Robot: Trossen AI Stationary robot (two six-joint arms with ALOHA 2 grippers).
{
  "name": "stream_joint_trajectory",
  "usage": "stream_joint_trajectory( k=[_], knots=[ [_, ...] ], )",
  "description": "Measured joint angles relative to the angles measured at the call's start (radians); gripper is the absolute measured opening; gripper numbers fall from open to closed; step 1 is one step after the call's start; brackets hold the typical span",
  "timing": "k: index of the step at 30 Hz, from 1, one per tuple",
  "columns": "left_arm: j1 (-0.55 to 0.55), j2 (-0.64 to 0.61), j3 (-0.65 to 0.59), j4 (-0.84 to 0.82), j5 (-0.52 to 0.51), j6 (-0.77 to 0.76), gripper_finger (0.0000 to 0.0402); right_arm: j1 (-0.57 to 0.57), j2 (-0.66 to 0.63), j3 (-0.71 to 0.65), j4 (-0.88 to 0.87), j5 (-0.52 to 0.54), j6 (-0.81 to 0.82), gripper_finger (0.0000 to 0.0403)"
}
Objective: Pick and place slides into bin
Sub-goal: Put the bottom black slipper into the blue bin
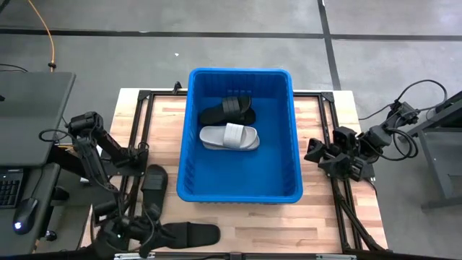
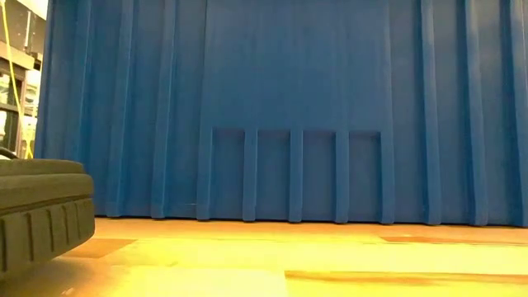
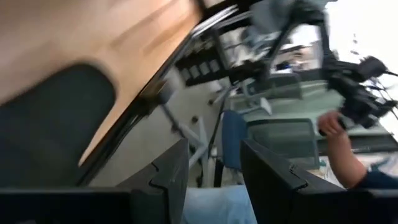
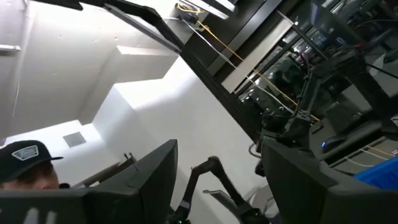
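Observation:
The blue bin (image 1: 240, 189) stands mid-table and holds a pair of black slides (image 1: 228, 110) and a pair of light grey slides (image 1: 229, 136), each pair overlapping. Two more black slides lie on the table at the near left: one (image 1: 154, 184) beside the bin's left wall, and one (image 1: 193, 232) by the near edge, which also shows in the left wrist view (image 3: 53, 124). My left gripper (image 1: 148, 232) is well above the near left corner between them, open (image 3: 214, 180) and empty. My right gripper (image 1: 312, 150) waits right of the bin, open (image 4: 217, 180) and empty.
A black metal frame (image 1: 141, 115) runs along the table's left and right sides. In the low view the bin's wall (image 2: 289, 107) fills the picture, with a black slide's sole (image 2: 41, 214) at the left. A person (image 3: 348, 155) is beyond the near edge.

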Motion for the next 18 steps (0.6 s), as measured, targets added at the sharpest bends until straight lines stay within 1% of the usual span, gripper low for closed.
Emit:
stream_joint_trajectory(
  k=[2,10,14,15,18],
  knots=[
    [0.0,0.024,0.0,-0.034,0.032,-0.121,0.0133,0.0,0.0,0.0,0.0,-0.022,0.003,0.0223],
    [0.001,0.129,0.0,-0.042,0.106,-0.456,0.0133,0.0,0.0,0.0,0.0,-0.07,0.006,0.0222],
    [0.0,0.16,0.0,-0.049,0.089,-0.521,0.0134,0.0,0.0,0.0,0.0,-0.078,0.001,0.0223],
    [0.0,0.161,0.0,-0.059,0.12,-0.535,0.0134,0.0,0.0,0.0,0.0,-0.078,-0.006,0.0222],
    [0.0,0.162,0.001,-0.154,0.276,-0.647,0.0134,0.0,0.0,0.0,0.0,-0.079,-0.026,0.0223]
  ],
)
